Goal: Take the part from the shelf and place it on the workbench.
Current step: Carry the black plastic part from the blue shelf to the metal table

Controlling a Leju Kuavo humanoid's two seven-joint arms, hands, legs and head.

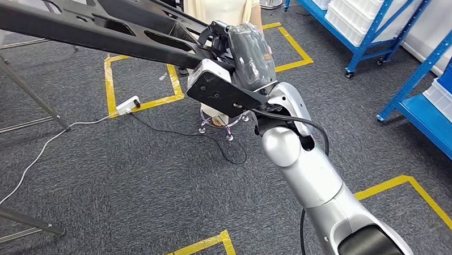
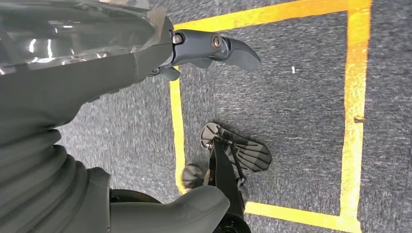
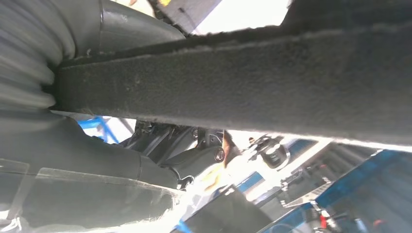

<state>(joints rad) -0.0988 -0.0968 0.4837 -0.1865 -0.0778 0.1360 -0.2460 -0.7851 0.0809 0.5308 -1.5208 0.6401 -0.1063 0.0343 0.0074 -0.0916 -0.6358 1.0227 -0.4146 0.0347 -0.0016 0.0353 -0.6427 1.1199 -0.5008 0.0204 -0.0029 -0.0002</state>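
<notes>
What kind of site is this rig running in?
Probably a workshop or warehouse test floor: blue shelving stocked with white bins, yellow tape boxes marked on grey carpet, and the right hand carrying a long black part.

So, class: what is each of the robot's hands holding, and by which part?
The right hand grips the long black part at its near end. The left hand hangs over the carpet, holding nothing.

right robot hand (image 1: 245, 53) raised, gripping; left robot hand (image 2: 214, 48) hanging loose
</notes>
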